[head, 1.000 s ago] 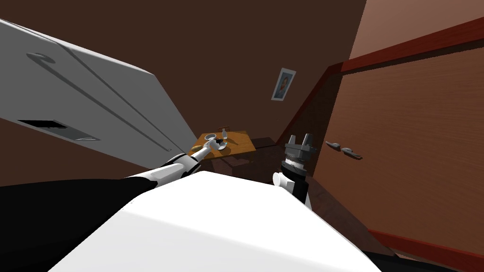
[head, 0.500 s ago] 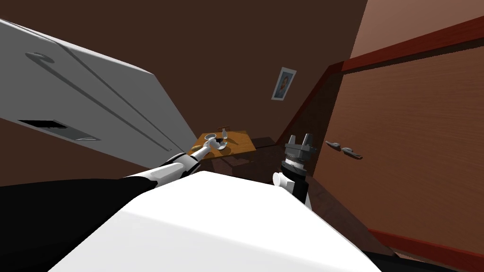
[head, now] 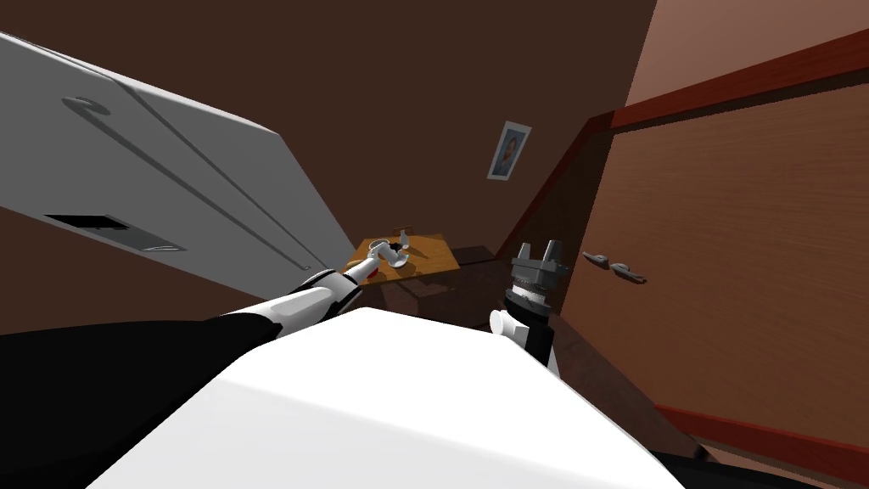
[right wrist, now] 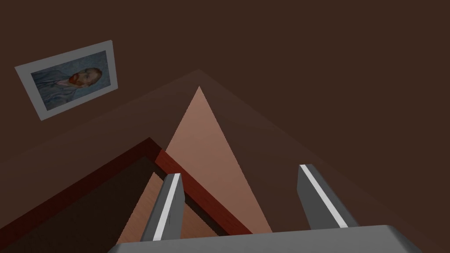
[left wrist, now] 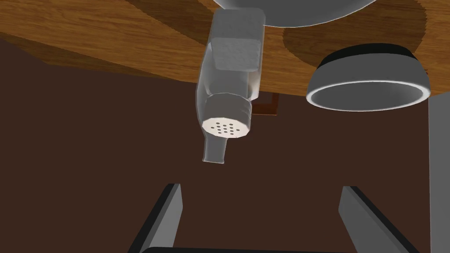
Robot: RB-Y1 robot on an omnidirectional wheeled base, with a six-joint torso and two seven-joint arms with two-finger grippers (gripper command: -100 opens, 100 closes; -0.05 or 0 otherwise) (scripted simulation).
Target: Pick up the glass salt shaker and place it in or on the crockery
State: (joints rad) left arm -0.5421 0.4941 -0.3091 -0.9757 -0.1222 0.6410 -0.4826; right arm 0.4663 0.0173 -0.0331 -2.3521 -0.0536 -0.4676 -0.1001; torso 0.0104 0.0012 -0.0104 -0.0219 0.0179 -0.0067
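1. Left end effector [left wrist: 263, 211]: my arm reaches out over the surface [left wrist: 110, 39]. The two blade-like fingers [left wrist: 171, 215] stand wide apart and grip nothing.

2. Shaker [left wrist: 230, 83]: one unit, ahead of the fingers and not between them. The body is pale grey, translucent and square-sided with rounded corners. It narrows to a faceted cap [left wrist: 226, 125] whose flat face carries a cluster of small dark holes. The cap faces my end effector. The shaker stands on the surface, near its edge.

3. Crockery: two pieces, both smooth and grey.
   - Bowl [left wrist: 367, 83]: round, with a pale rim and a dark band at the base. It sits beside the shaker and apart from it.
   - Dish [left wrist: 303, 13]: larger, with a curved edge, lying past the shaker's base. I cannot tell whether the two touch.

4. Surface: brown wood with a visible streaked grain.

5. Right end effector [right wrist: 246, 206]: held up beside my chest, its two fingers spread and empty.
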